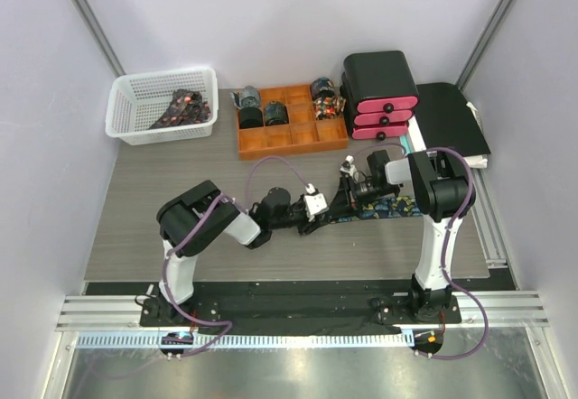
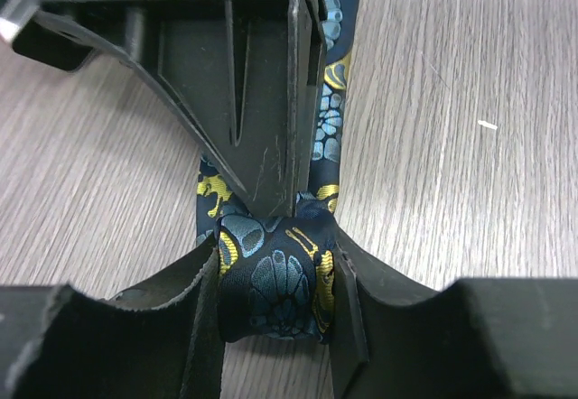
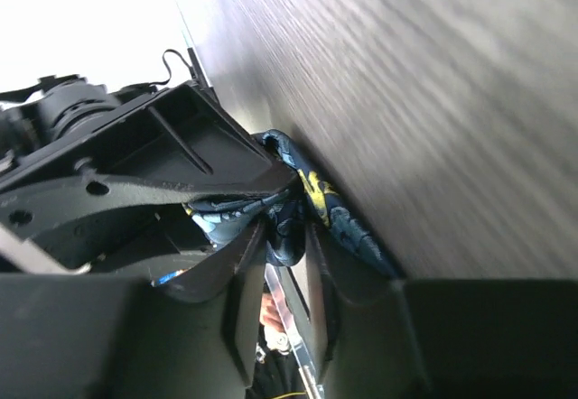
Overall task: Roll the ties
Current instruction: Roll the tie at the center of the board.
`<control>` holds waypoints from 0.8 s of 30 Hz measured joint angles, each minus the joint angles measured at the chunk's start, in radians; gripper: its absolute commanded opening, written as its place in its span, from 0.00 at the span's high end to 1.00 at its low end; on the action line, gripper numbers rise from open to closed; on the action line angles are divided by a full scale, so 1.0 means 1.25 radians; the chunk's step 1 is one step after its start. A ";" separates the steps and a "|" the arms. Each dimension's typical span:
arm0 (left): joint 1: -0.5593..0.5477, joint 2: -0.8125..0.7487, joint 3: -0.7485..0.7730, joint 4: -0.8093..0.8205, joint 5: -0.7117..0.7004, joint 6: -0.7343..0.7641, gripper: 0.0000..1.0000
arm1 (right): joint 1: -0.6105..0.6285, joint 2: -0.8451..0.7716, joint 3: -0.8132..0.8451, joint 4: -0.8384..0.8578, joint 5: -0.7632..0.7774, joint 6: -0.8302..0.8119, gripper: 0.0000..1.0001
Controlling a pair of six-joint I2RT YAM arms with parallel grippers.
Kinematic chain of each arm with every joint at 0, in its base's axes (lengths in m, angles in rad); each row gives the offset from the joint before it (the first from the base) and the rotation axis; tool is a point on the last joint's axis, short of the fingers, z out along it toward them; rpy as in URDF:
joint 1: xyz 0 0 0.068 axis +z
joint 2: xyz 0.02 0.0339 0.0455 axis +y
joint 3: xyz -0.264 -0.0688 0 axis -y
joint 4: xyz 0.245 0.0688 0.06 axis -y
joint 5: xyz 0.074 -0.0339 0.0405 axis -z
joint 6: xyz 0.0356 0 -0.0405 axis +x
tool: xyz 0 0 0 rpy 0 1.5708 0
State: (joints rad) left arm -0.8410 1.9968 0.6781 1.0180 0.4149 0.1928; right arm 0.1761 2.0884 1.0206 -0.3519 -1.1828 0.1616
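A dark navy tie with teal and gold patterns lies across the table's middle right. Its end is coiled into a small roll, and my left gripper is shut on that roll, one pad on each side. The flat strip runs away from the roll under my right gripper's finger, whose tip touches the roll. In the right wrist view my right gripper is nearly shut, with a fold of the tie pinched between its fingertips. In the top view the left gripper and the right gripper meet.
A white basket at the back left holds unrolled ties. An orange divided tray holds rolled ties. A black and pink drawer unit and a black board stand at the back right.
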 measured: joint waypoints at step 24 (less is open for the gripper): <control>-0.020 -0.019 0.396 -0.812 -0.059 0.192 0.81 | -0.073 -0.122 -0.077 0.061 0.085 0.098 0.61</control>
State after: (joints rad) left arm -0.8658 1.9736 1.1732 0.0029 0.3408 0.4328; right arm 0.0849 1.9362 0.9249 -0.2756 -1.0763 0.2840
